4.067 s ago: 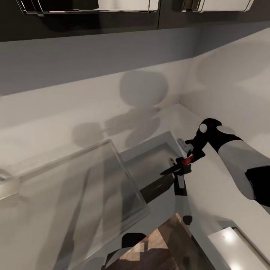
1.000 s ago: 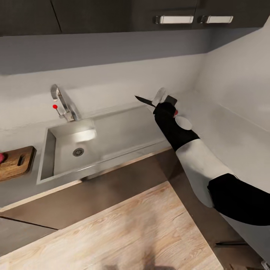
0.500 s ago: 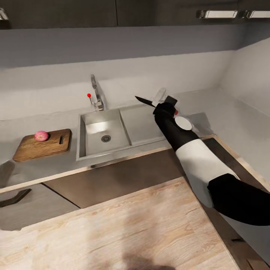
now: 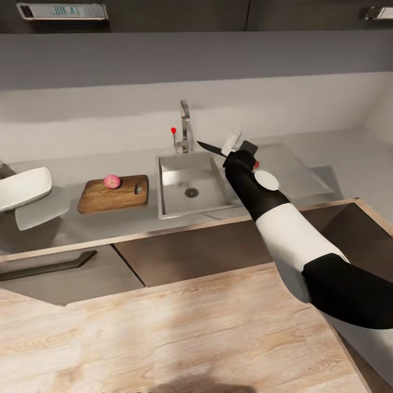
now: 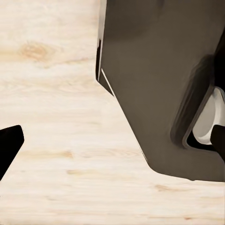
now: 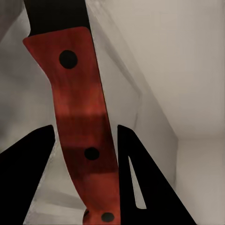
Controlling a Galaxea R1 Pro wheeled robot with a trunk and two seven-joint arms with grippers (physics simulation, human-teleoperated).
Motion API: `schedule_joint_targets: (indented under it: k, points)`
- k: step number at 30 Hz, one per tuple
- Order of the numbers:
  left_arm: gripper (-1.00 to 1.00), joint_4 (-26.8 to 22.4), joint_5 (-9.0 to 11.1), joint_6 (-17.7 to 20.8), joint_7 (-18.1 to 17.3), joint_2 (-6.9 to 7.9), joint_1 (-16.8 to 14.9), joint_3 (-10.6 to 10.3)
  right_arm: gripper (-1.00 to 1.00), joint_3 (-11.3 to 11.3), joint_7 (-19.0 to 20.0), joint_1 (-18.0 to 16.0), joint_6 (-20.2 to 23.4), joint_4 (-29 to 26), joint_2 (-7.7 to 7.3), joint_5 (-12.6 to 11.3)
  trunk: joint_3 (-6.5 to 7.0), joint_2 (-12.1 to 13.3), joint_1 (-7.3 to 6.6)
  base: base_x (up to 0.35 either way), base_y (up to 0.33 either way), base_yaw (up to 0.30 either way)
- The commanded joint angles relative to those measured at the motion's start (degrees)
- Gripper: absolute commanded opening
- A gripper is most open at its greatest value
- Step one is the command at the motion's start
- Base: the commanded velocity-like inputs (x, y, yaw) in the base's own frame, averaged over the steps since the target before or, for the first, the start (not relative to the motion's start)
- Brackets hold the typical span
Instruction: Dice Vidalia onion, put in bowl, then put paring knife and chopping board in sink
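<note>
**Right hand holds paring knife above sink; onion on board**

The right hand (image 4: 238, 154) is raised over the right part of the sink (image 4: 191, 204), closed around the paring knife (image 4: 210, 147). In the head view the dark blade points left, toward the chrome tap (image 4: 185, 123) with its red knob (image 4: 173, 130). In the right wrist view the red handle (image 6: 84, 131), with dark rivets, lies clamped between the two black fingers (image 6: 140, 187).

The chopping board (image 4: 113, 194) lies flat on the desk (image 4: 349, 158), just left of the sink, handle slot toward the basin. The pink-red onion (image 4: 112, 181) sits whole on the board, toward its rear edge. The white bowl (image 4: 22, 188) rests at the far left of the desk, well apart from the board.

The sink basin shows a round drain (image 4: 191, 192).

Left hand: the left wrist view shows two dark fingertips far apart, over pale wood flooring (image 5: 61, 140) and a dark panel (image 5: 159, 84); it is wide open.
</note>
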Motion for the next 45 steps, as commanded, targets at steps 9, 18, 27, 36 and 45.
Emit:
schedule_joint_targets:
  k: [9, 18, 27, 36, 45]
  points:
    - [1.00, 0.20, 0.55, -0.37, -0.37, 0.00, -0.09, -0.48, -1.00, 0.11, 0.54, -0.06, 0.11, 0.23, -0.02, 0.63, -0.14, -0.10, 0.03, -0.002, 0.299, 0.024]
    - [1.00, 0.24, 0.55, -0.37, -0.37, 0.02, -0.09, -0.48, -1.00, 0.11, 0.54, -0.06, 0.11, 0.58, 0.03, 0.63, -0.14, -0.10, 0.03, 0.000, 0.290, 0.000]
    - [1.00, 0.24, 0.55, -0.37, -0.37, 0.05, -0.09, -0.48, -1.00, 0.16, 0.60, -0.06, -0.04, 0.72, 0.05, 0.37, -0.14, -0.10, 0.03, 0.000, 0.285, 0.000]
    - [1.00, 0.20, 0.55, -0.37, -0.31, 0.28, -0.09, -0.40, -1.00, 5.99, -7.75, 4.96, -8.66, 3.98, 0.05, 0.34, -0.14, -0.10, 0.03, 0.000, 0.238, 0.000]
    - [1.00, 0.20, 0.55, -0.37, -0.22, 0.31, -0.09, -0.47, -1.00, 9.55, -13.61, 8.93, -11.58, -1.70, 0.05, -2.54, -0.14, -0.10, 0.03, 0.000, 0.024, 0.000]
